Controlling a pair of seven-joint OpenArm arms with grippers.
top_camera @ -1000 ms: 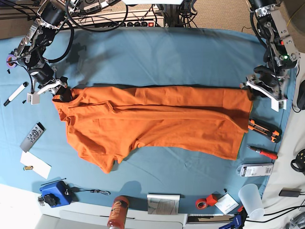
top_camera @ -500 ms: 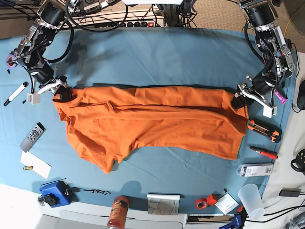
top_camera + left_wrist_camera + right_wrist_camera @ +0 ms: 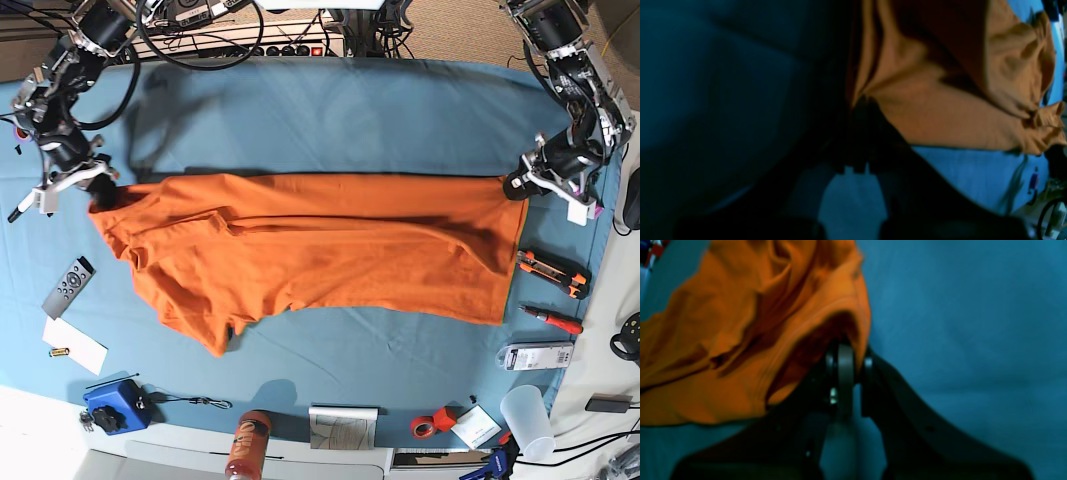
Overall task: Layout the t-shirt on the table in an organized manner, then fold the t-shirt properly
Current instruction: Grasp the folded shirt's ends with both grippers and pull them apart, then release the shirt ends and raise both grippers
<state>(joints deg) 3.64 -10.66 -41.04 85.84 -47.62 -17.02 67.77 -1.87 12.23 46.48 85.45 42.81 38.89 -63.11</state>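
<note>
T-shirt (image 3: 320, 250), bright orange, lies stretched across the middle of our teal worktop (image 3: 330, 110). We see the right pincer (image 3: 850, 355) clamped on its far-left corner, and the left pincer (image 3: 520, 186) closed on its far-right corner.

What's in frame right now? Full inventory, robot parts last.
t-shirt: 1, orange, stretched across mid table
table: 1, teal-blue cover
remote control: 1, grey, left edge
marker: 1, white and black, far left
white card: 1, lower left
blue box: 1, lower left
orange can: 1, front edge
utility knife: 1, orange and black, right side
screwdriver: 1, red handle, right side
tape roll: 1, red, front right
plastic cup: 1, clear, front right
left gripper: shut on t-shirt corner
right gripper: shut on t-shirt corner
</note>
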